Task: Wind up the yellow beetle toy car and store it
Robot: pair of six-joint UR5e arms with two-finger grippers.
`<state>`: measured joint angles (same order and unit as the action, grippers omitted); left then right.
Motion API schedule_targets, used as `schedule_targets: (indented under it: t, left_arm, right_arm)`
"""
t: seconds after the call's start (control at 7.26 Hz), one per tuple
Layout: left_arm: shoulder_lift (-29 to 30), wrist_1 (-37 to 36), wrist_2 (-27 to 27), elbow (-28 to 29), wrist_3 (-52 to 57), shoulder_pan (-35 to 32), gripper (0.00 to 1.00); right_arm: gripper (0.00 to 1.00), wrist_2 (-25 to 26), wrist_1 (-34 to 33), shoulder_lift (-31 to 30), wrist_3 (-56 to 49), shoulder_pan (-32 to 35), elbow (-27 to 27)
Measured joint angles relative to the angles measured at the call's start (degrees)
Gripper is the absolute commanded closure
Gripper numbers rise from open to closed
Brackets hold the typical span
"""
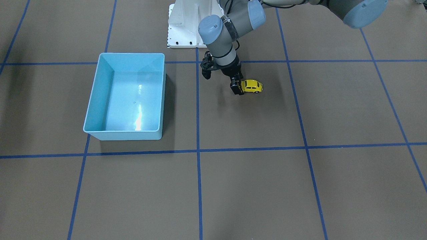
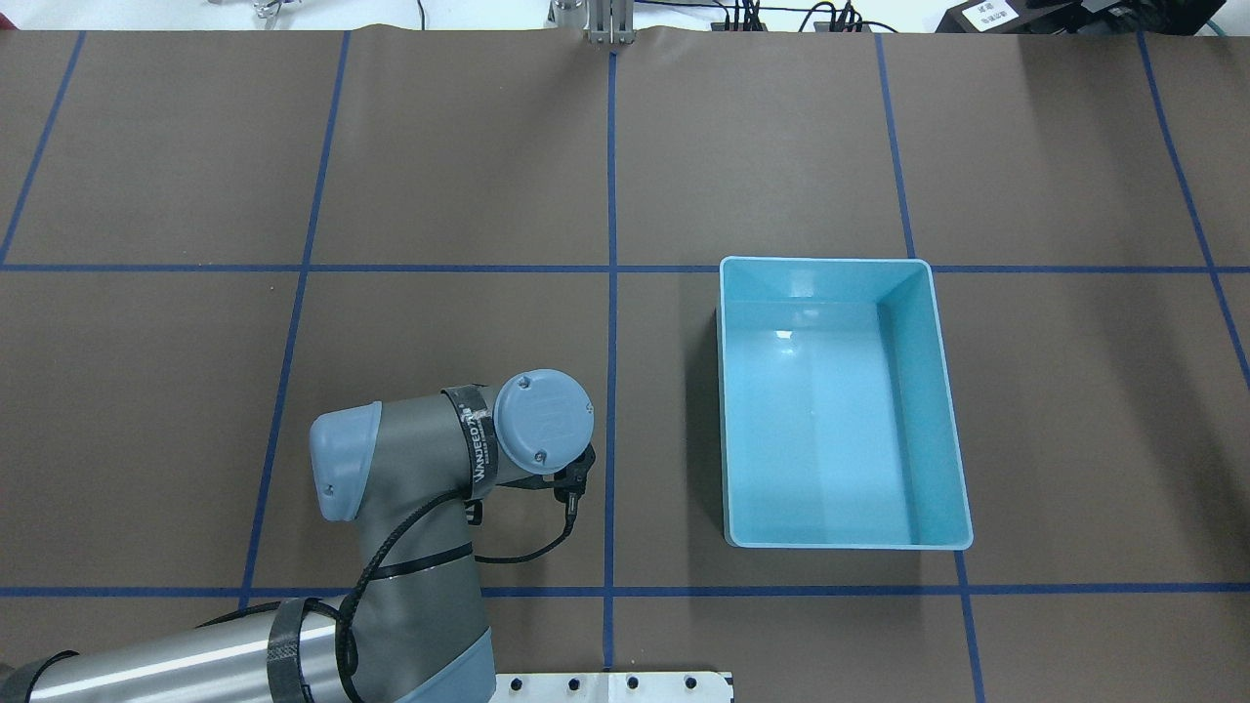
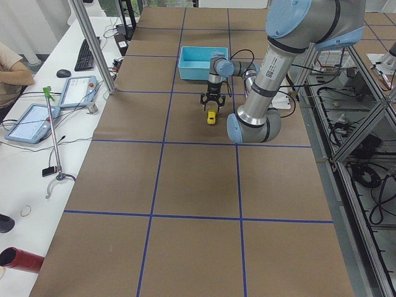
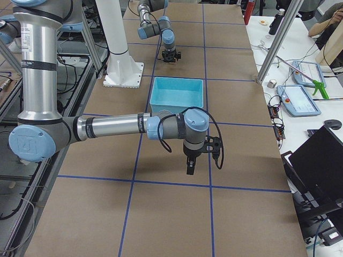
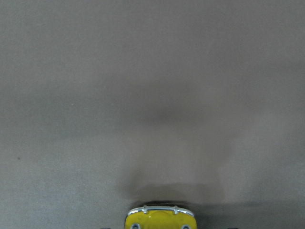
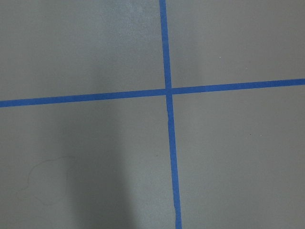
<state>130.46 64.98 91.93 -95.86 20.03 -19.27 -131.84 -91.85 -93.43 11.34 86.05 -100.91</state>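
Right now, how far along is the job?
Done: nothing visible confirms winding. In hand: the left gripper is still open, closing on one end of the car, away from the bin. Left: the bin is empty, so storing remains.

Yellow car [image 1: 253, 86], light-blue bin [image 1: 91, 110] (blue-gridded brown table [image 1: 250, 186])

The yellow beetle toy car [image 5: 160, 218] was cut off by the left wrist view's lower edge (one bumper end shown) and hidden overhead beneath the left arm [image 2: 420, 469].
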Motion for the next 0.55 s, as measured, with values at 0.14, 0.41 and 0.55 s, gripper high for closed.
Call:
schedule_targets:
  t: [0.14,0.41,0.55]
  left_arm:
    - [0.0,0.3,0.0,0.0,0.0,-0.2,0.29]
    - [0.0,0.6,0.2,0.1,-0.1,-0.3,0.34]
    - [0.0,0.7,0.4,0.2,-0.1,-0.3,0.34]
  right_arm:
    - [0.00,0.0,0.0,0.0,0.0,0.0,0.0]
    - [0.00,0.0,0.0,0.0,0.0,0.0,0.0]
    - [0.00,0.0,0.0,0.0,0.0,0.0,0.0]
